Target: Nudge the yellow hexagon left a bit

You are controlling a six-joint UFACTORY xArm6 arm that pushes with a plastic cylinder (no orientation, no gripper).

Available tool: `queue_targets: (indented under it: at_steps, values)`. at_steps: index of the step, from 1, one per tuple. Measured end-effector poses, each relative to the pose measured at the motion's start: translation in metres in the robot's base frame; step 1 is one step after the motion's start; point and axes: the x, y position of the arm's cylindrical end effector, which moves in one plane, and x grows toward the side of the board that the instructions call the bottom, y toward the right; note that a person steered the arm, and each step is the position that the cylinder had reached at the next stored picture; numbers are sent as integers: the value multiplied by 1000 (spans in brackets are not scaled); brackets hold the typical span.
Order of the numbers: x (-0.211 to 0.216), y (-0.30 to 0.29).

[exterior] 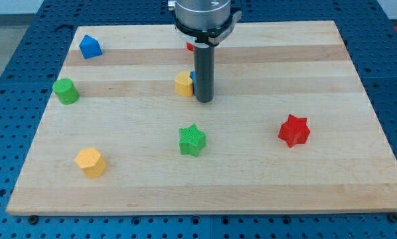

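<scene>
A yellow hexagon (90, 162) lies near the board's bottom left. My tip (204, 99) stands near the board's middle, far up and to the right of the hexagon. A second yellow block (182, 84), its shape partly hidden, sits right against the rod's left side. A small bit of a blue block (192, 78) shows between that yellow block and the rod.
A green star (192, 140) lies below my tip. A red star (293, 130) is at the right. A green round block (66, 91) and a blue block (89, 46) are at the left. A red block (190, 46) peeks out behind the rod near the wooden board's (318, 186) top edge.
</scene>
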Motion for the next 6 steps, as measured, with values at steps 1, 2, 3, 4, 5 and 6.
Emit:
queue_targets:
  at_steps: [1, 2, 3, 4, 5, 6]
  values:
    - [10, -3]
    - [28, -43]
    - [47, -83]
    - [88, -88]
    - [125, -103]
    - [156, -143]
